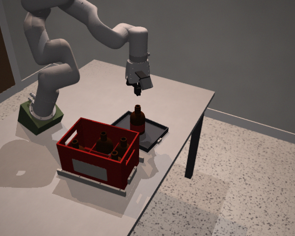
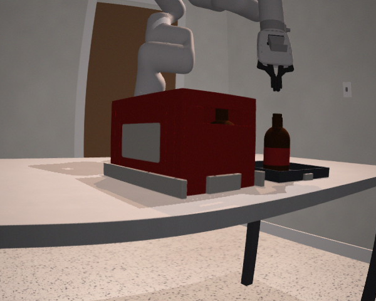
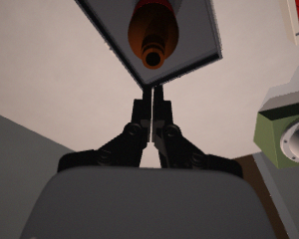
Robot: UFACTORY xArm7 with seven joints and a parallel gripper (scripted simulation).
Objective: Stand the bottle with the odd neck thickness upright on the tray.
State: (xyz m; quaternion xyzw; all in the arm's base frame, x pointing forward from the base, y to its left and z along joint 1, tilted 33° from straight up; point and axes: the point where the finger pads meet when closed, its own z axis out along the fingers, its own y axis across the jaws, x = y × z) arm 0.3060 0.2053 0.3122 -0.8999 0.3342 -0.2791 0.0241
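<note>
The gripper (image 2: 276,88) is seen closed on nothing, fingers pressed together, hanging above and apart from the brown bottle (image 2: 276,142); that bottle is stood upright on the dark tray (image 1: 160,132), red label band visible, toward the tray's left part in the top view; the tray is laid flat on the table (image 1: 97,91), just to the right of and behind the red crate (image 1: 91,157); four bottles are seen inside the crate (image 1: 103,142), upright in separate compartments; the crate is bordered by grey stops (image 2: 146,179) on the table; in the wrist view the bottle's mouth (image 3: 152,59) is seen just ahead of the closed fingertips.
</note>
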